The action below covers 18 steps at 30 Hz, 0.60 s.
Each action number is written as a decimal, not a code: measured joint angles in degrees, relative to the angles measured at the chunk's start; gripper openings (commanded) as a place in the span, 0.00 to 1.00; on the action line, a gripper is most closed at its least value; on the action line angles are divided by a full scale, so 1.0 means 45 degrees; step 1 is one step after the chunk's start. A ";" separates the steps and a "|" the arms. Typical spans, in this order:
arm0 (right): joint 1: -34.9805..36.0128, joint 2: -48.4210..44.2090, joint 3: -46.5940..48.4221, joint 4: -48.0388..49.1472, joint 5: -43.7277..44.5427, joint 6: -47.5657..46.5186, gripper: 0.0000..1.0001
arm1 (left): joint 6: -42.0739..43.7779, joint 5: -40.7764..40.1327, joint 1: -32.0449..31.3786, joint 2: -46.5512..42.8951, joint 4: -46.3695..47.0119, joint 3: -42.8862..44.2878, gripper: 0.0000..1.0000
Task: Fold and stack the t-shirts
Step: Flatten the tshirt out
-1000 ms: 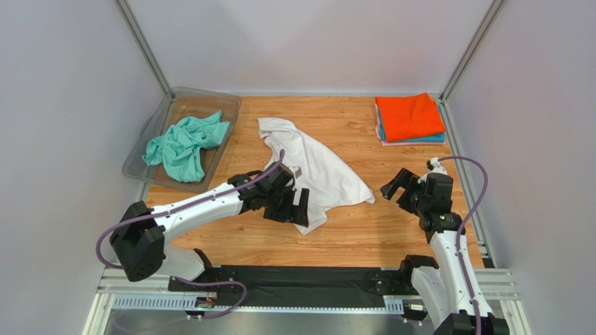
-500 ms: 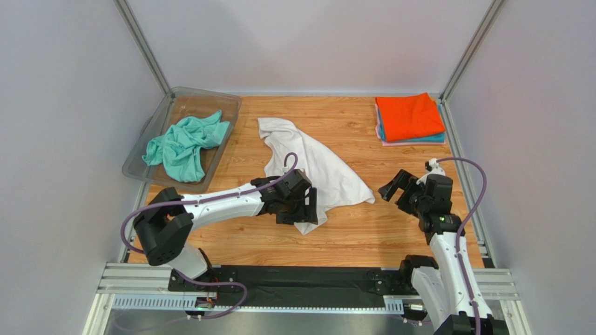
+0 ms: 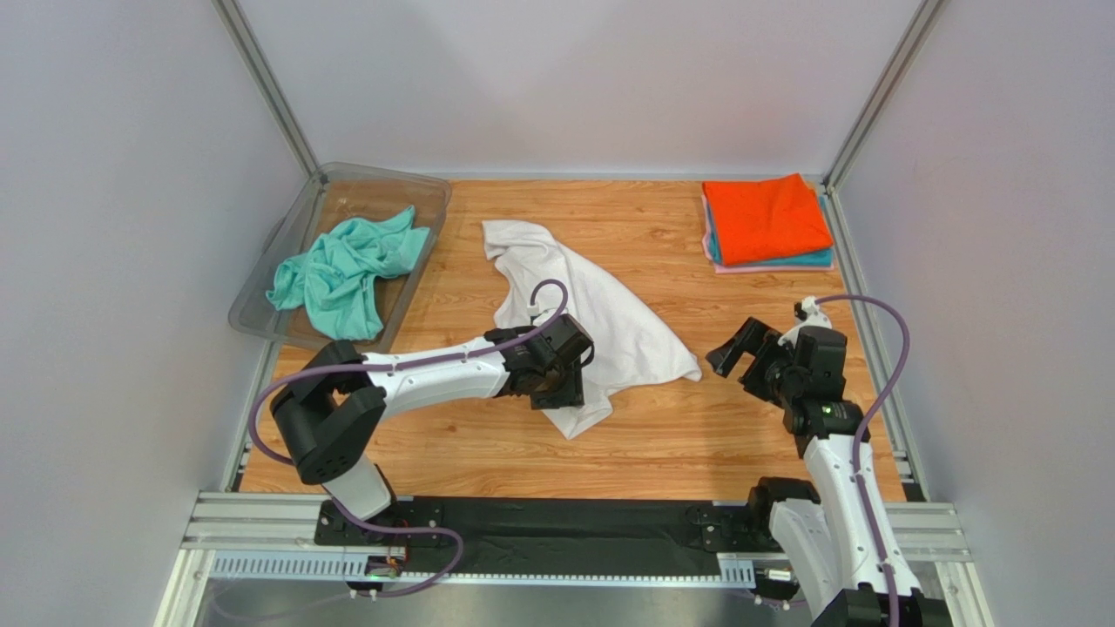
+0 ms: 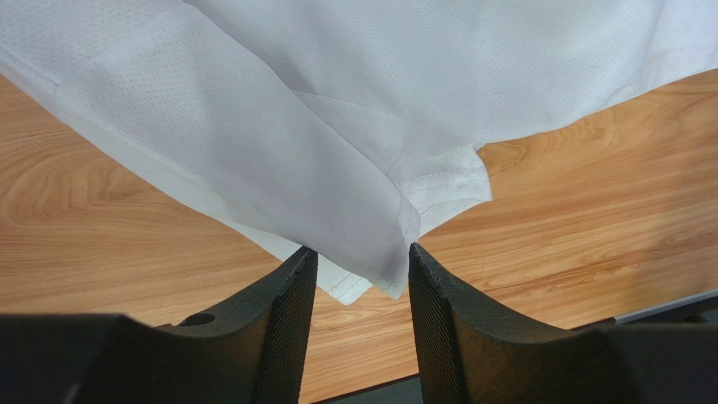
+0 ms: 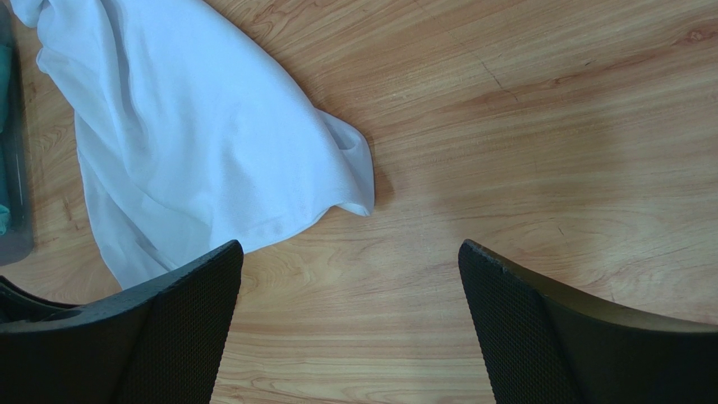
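Table: wood-grain top, enclosed by pale walls.
White t-shirt: middle of the overhead view, crumpled and unfolded, running from upper left down to lower right, flat on the wood; lowest corner in the left gripper's fingers.
Left gripper: reaching in from the lower left of the overhead view to the shirt's lower corner; fingers partly closed with a narrow gap, the hemmed corner hanging in that gap and touching both inner faces; firm pinch or not, cannot tell.
Left wrist view: white cloth filling the upper half, a doubled hem at centre, bare wood on either side.
Right gripper: at the right of the overhead view, just beside the shirt's right-hand tip but apart from it; fingers spread wide, only bare wood between them.
Right wrist view: shirt in the upper left, its rounded fold near the centre.
Mint-green t-shirt: bunched in a heap inside the tray, upper left.
Tray: clear plastic, set at the table's left edge, a small gap from the white shirt.
Orange t-shirt: folded square, top of a stack in the upper right corner.
Teal t-shirt: thin edge showing under the orange one.
Pink t-shirt: bottom of the stack, only a sliver visible.
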 measured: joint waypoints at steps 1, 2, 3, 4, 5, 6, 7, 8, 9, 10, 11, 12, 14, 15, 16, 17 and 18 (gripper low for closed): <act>0.0000 0.0000 0.0000 0.0000 -0.0019 0.0000 1.00 | 0.0005 -0.0083 0.0000 0.0015 -0.0034 0.0000 0.51; 0.0000 0.0000 0.0000 0.0000 -0.0039 0.0000 1.00 | 0.0005 -0.0136 0.0000 0.0044 -0.0068 0.0005 0.51; 0.0000 0.0000 0.0000 0.0000 -0.0058 0.0000 1.00 | 0.0000 -0.0165 0.0005 0.0092 -0.0102 0.0024 0.50; 0.0000 0.0000 0.0000 0.0000 -0.0063 0.0000 1.00 | -0.0005 -0.0189 0.0010 0.0151 -0.0107 0.0029 0.49; 0.0000 0.0000 0.0000 0.0000 -0.0068 -0.0005 1.00 | -0.0019 -0.0199 0.0010 0.0204 -0.0117 0.0029 0.47; 0.0000 0.0000 0.0000 0.0000 -0.0068 -0.0005 1.00 | -0.0034 -0.0204 0.0010 0.0253 -0.0126 0.0029 0.46; 0.0000 0.0000 0.0000 0.0000 -0.0073 -0.0005 1.00 | -0.0049 -0.0214 0.0010 0.0296 -0.0126 0.0029 0.42; 0.0000 0.0000 0.0000 0.0000 -0.0073 -0.0005 1.00 | -0.0058 -0.0228 0.0010 0.0321 -0.0126 0.0029 0.35; 0.0000 0.0000 0.0000 0.0000 -0.0073 0.0000 1.00 | -0.0087 -0.0248 0.0010 0.0335 -0.0121 0.0029 0.31; 0.0000 0.0000 0.0000 0.0000 -0.0073 -0.0005 1.00 | -0.0107 -0.0267 0.0010 0.0359 -0.0136 0.0044 0.29; 0.0000 0.0000 0.0000 0.0000 -0.0073 -0.0005 1.00 | -0.0102 -0.0296 0.0010 0.0398 -0.0146 0.0073 0.29; 0.0000 0.0000 0.0000 0.0000 -0.0078 -0.0005 1.00 | -0.0102 -0.0296 0.0010 0.0452 -0.0146 0.0102 0.29; 0.0000 0.0000 0.0000 0.0000 -0.0083 -0.0005 1.00 | -0.0117 -0.0282 0.0015 0.0612 -0.0146 0.0155 0.21; 0.0000 0.0000 0.0000 0.0000 -0.0083 -0.0005 1.00 | -0.0126 -0.0272 0.0015 0.0690 -0.0141 0.0175 0.17; 0.0000 0.0000 0.0000 0.0000 -0.0083 0.0000 1.00 | -0.0141 -0.0243 0.0015 0.0777 -0.0141 0.0194 0.06; 0.0000 0.0000 0.0000 0.0000 -0.0083 -0.0005 1.00 | -0.0155 -0.0233 0.0015 0.0826 -0.0136 0.0199 0.00; 0.0000 0.0000 0.0000 0.0000 -0.0087 -0.0005 1.00 | -0.0160 -0.0194 0.0015 0.0860 -0.0141 0.0204 0.00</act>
